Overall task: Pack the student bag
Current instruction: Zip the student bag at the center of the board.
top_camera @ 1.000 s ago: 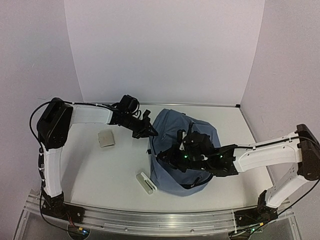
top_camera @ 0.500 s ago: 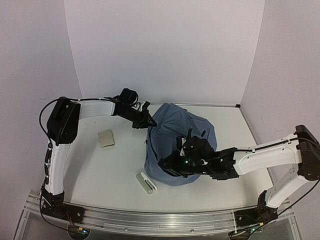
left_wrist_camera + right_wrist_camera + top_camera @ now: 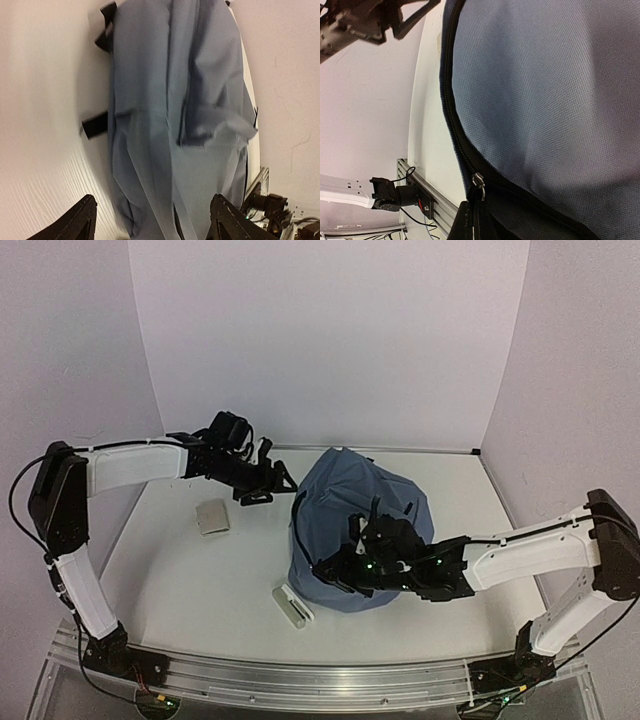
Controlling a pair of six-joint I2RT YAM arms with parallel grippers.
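On the table (image 3: 180,570), seen from above, the left gripper (image 3: 265,488) hung just left of the bag (image 3: 365,510), which sat mid-table with the right gripper (image 3: 335,575) on its near edge. The left wrist view showed the left jaws apart and empty, facing the blurred bag. Only the right wrist view showed a zipper pull (image 3: 478,181) by that gripper's cut-off tip, and whether its jaws were apart could not be told.

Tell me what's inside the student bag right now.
Only the outside of the student bag shows: blue fabric and a black zipper. Whatever it holds is covered. The right gripper sits at its near edge.
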